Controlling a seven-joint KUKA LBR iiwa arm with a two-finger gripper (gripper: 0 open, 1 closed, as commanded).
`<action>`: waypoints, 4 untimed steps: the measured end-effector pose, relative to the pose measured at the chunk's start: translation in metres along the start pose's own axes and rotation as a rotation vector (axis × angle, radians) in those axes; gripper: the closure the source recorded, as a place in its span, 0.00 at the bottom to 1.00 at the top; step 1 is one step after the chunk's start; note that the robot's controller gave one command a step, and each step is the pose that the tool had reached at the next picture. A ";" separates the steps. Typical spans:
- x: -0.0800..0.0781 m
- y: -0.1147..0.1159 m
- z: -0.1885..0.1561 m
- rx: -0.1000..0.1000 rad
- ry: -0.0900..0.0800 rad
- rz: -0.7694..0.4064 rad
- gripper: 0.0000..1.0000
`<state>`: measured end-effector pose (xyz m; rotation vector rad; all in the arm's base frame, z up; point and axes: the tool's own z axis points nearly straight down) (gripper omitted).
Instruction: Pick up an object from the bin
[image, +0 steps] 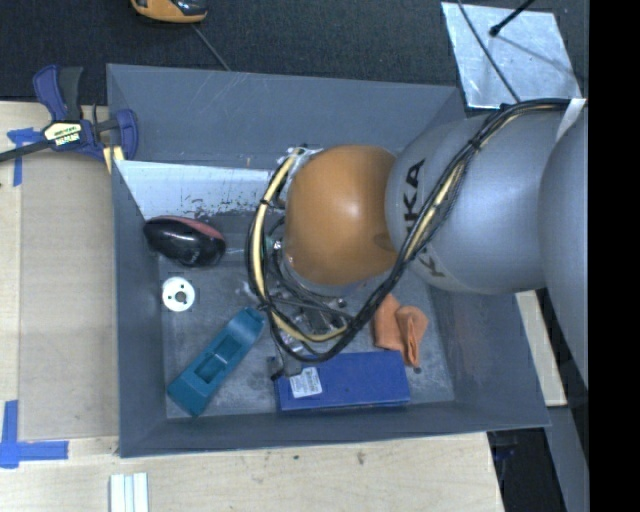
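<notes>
In the camera view, the grey metal bin (140, 330) is entered from the right by the arm (490, 215), whose wrist is capped by a rounded orange cover (340, 215) and looped with black and yellow cables (262, 240). The gripper (305, 332) is seen below that cover, low over the middle of the bin floor; whether it is wide, narrow or holding anything cannot be told, as its end is hidden. Nearest to it are found a flat blue box (350, 385) with a white label, just below it, and a teal plastic tool (215, 362) lying aslant to its left. A crumpled orange cloth (402, 332) is seen to its right. Further left, a white disc (178, 295) and a black-and-red oval object (185, 241) are laid apart.
</notes>
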<state>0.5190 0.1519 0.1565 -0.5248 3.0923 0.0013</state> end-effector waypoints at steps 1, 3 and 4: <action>-0.011 -0.016 0.038 0.000 0.000 -0.110 0.00; -0.040 0.038 0.086 -0.002 0.001 -0.436 1.00; -0.040 0.038 0.086 -0.003 0.001 -0.436 1.00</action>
